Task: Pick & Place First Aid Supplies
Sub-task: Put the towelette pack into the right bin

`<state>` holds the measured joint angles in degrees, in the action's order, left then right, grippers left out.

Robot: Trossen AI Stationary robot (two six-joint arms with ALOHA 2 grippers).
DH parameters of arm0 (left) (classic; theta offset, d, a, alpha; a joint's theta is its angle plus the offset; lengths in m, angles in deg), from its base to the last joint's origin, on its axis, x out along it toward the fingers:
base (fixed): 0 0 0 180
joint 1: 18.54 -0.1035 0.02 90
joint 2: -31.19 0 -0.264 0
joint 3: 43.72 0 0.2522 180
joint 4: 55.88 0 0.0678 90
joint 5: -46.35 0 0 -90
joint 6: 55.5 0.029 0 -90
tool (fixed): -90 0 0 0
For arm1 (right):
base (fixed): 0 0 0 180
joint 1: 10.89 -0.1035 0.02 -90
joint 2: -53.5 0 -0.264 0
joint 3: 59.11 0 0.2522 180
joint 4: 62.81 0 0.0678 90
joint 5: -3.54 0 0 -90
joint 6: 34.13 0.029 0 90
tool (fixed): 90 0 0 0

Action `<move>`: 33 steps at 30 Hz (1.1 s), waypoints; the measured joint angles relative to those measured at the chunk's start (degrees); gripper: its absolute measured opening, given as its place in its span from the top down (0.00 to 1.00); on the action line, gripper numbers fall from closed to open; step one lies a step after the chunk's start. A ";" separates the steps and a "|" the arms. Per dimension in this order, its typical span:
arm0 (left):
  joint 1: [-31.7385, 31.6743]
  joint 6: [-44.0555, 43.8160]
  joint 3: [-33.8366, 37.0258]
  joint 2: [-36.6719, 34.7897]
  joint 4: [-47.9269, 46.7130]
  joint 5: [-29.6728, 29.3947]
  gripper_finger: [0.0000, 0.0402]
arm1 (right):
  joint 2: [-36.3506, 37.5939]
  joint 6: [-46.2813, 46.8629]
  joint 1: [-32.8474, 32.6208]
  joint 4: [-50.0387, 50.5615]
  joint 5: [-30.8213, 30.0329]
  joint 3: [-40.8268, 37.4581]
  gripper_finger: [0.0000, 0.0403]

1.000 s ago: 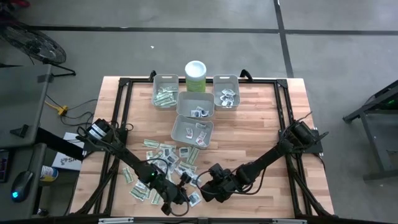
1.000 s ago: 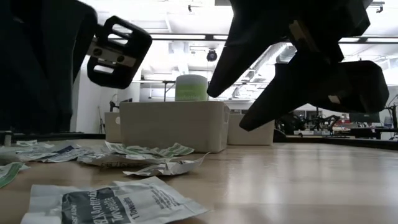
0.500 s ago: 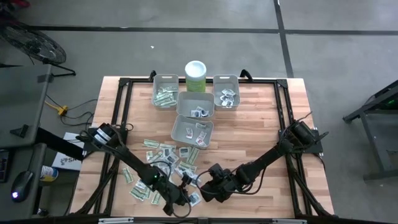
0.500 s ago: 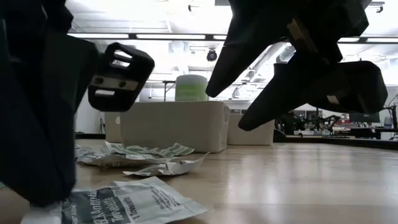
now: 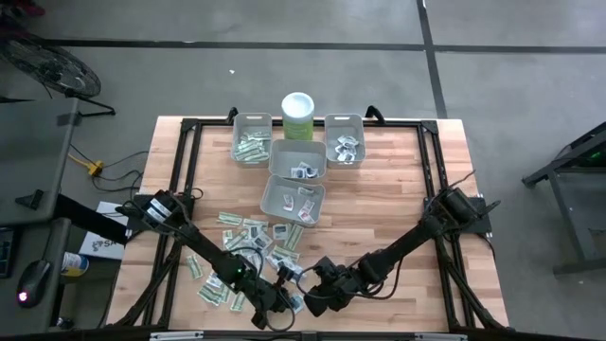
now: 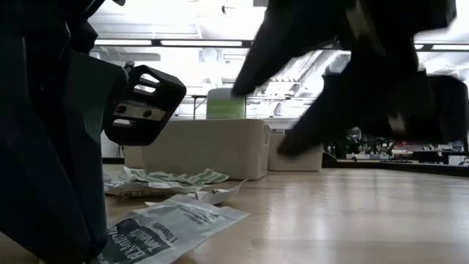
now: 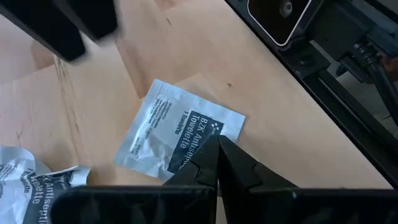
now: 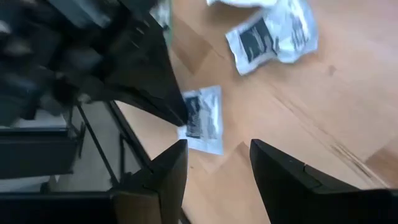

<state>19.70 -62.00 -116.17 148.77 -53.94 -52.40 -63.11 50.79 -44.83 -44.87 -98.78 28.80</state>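
Observation:
Many first aid supplies (image 5: 251,237), green-white strips and white squares, lie scattered on the wooden table's near left part. One white square packet (image 7: 180,130) with dark print lies by the near edge. My left gripper (image 7: 217,142) is shut and slants down onto this packet (image 8: 204,118). My right gripper (image 8: 217,155) hovers open just right of it, fingers apart and holding nothing. In the high view both grippers meet near the packet (image 5: 296,304). My left gripper presses its shut fingertips (image 8: 180,115) down on the packet's left edge. It comes slanting from above and from the table's left. The packet (image 6: 172,229) lies on the wood, crumpled, with the dark finger on its left end.
Several grey bins (image 5: 297,159) holding sorted packets stand at the far middle, with a pale green white-lidded canister (image 5: 297,114) behind them. The black frame rail (image 7: 348,93) runs close along the near edge. Bare wood (image 5: 398,208) lies to the right.
My left gripper has come down, still shut, onto the white packet by the near edge. In the low view the packet has shifted and rumpled under the fingertip, its right end now pointing farther back.

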 joint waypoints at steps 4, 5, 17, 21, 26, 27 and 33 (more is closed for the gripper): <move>0.00 -0.61 0.06 0.08 -0.25 -0.01 1.00 | -3.05 -0.86 0.17 -4.82 2.03 0.00 0.58; 0.00 -1.06 0.06 0.10 -0.28 -0.01 1.00 | -3.55 -0.97 0.17 -6.07 2.21 0.00 0.58; -0.02 -1.49 0.15 0.13 -0.23 0.06 1.00 | -8.02 -1.51 0.99 -13.98 1.18 0.19 0.58; 0.00 -1.75 0.16 0.13 -0.26 0.06 1.00 | -8.66 -1.35 1.14 -15.40 1.23 0.26 0.58; 0.00 -2.78 0.19 0.13 -0.32 0.10 1.00 | -8.72 -0.98 1.14 -14.48 0.88 0.28 0.66; 0.00 -2.80 0.19 0.13 -0.32 0.10 1.00 | -8.74 -0.90 1.14 -14.28 0.88 0.28 0.69; 0.00 -2.80 0.21 0.13 -0.32 0.24 1.00 | -8.82 -0.83 1.18 -14.04 0.88 0.22 0.89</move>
<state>19.70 -64.80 -115.96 148.90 -54.26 -52.16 -71.92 49.96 -43.65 -58.91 -97.90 29.02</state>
